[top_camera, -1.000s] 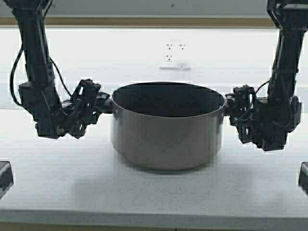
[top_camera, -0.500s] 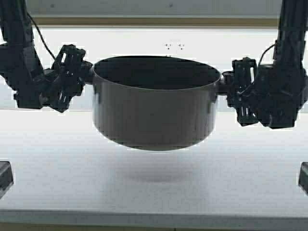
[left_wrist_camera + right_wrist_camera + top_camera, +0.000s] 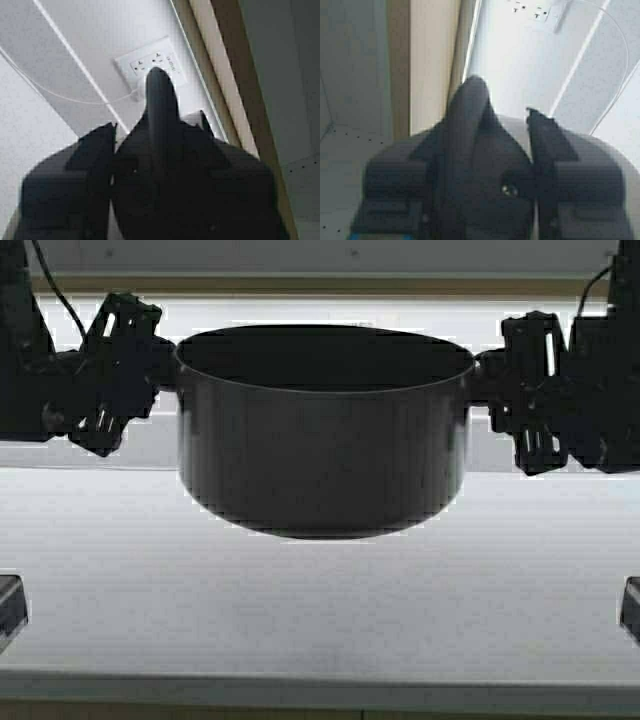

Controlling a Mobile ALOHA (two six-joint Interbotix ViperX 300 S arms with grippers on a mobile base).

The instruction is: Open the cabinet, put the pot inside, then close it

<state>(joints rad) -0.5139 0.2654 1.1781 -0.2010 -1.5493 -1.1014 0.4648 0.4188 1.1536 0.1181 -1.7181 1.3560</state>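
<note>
A: Where is the pot?
B: In the air above the white desk, level between both tools.
A: And the tools?
B: The left tool looks clamped on one side handle, the right tool on the other, though both are mostly silhouette.

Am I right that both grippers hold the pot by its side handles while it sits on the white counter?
Not quite. The left gripper and right gripper do hold the pot by its side handles, but the high view shows it lifted clear of the counter, with a gap beneath its base.
</note>
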